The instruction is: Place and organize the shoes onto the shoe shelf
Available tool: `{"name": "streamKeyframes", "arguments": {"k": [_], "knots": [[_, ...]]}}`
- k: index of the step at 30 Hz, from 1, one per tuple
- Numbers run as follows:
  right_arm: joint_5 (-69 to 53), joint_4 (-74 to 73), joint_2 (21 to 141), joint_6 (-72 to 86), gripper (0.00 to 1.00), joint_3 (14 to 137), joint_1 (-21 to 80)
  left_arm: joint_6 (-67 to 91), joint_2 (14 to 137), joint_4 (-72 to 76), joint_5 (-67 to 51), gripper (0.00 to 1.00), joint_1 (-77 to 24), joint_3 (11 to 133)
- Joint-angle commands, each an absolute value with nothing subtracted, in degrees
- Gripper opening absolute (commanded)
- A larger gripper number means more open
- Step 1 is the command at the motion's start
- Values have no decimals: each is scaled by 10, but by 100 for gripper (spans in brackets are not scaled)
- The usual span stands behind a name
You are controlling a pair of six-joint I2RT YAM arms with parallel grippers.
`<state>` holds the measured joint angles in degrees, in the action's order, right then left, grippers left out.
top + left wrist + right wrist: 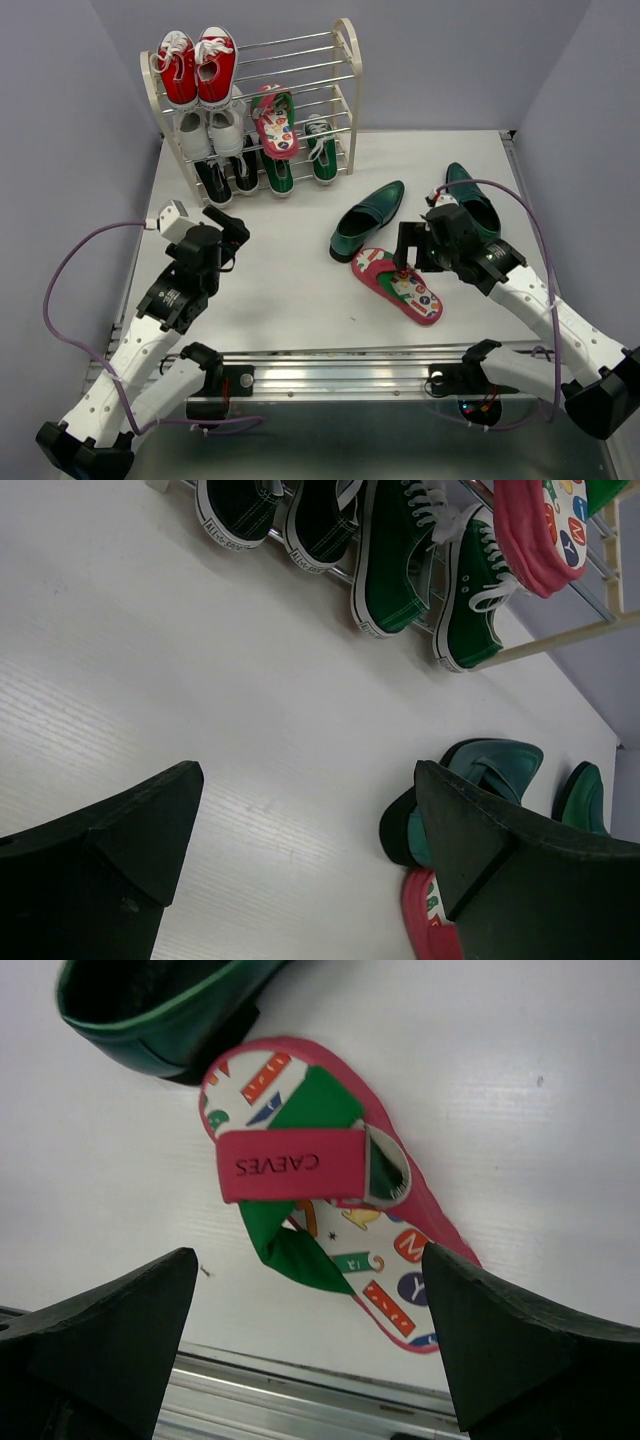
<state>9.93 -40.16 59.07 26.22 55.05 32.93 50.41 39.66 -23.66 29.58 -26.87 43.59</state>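
White table, shoe shelf at far left, three tiers.
- Left gripper: jaws spread wide, nothing between them, hovering over bare table near the shelf front.
- Right gripper: jaws spread wide, empty, directly above the loose flip-flop.
- Dark green loafers: one upright mid-table, heel touching the loose flip-flop. The other is behind the right arm.
- Top tier: red sneakers.
- Middle tier: white sneakers and one flip-flop.
- Bottom tier: black sneakers, sole-edge lettering too small to read, and green canvas sneakers.
- Loose flip-flop: flat on the table, pink strap tab reads "CAEVES", letter and shape prints on the insole.
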Motion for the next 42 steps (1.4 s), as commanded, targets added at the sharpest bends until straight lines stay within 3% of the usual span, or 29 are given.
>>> {"name": "streamKeyframes", "arguments": {"k": [1, 11, 28, 31, 35, 38, 42], "knots": [[119, -501, 583, 309, 100, 531, 329, 496, 397, -220, 292, 99, -265, 429], [84, -541, 649, 274, 100, 486, 329, 498, 395, -219, 291, 99, -265, 428], [31, -433, 764, 259, 100, 458, 329, 488, 403, -222, 308, 99, -265, 435], [5, -399, 746, 251, 100, 451, 329, 490, 400, -221, 310, 99, -265, 434], [-126, -357, 737, 260, 93, 451, 341, 490, 402, -223, 309, 99, -266, 440], [-205, -302, 734, 283, 93, 440, 375, 491, 403, -224, 313, 99, -266, 441], [-208, -259, 767, 311, 94, 443, 446, 492, 403, -223, 313, 99, -266, 439]]}}
